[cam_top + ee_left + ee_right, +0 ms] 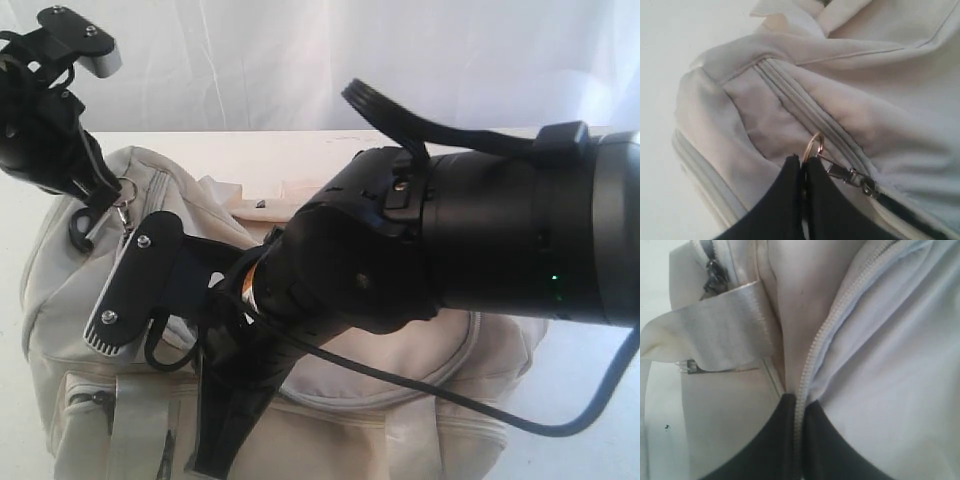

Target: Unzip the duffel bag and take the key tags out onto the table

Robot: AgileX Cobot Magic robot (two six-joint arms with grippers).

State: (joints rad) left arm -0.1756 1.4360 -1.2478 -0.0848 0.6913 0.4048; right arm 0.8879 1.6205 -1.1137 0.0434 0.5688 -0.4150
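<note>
**Left arm has the zip pull; the tags are nowhere in sight**

The cream duffel bag sits on the white desk, and both arms are on it. The left jaws are pinched shut on the gold zip pull ring, which hangs off the slider by a small metal clip. What matters for the next pull is the line of the zip. The closed track runs straight on from the slider, past the jaws and towards the bag's rounded end. On the slider's other side there is a dark slit, and I judge that part to be open. So the left arm is the one placed to drag the slider, along that line.

The right jaws are closed too, nipping the duffel bag at its zip edge, with the pale zip teeth running up out of them beside a webbing strap. I take that for a steadying hold.

The key tags cannot be seen anywhere and are presumably inside. From across the room the big right arm blocks most of the bag's top.
</note>
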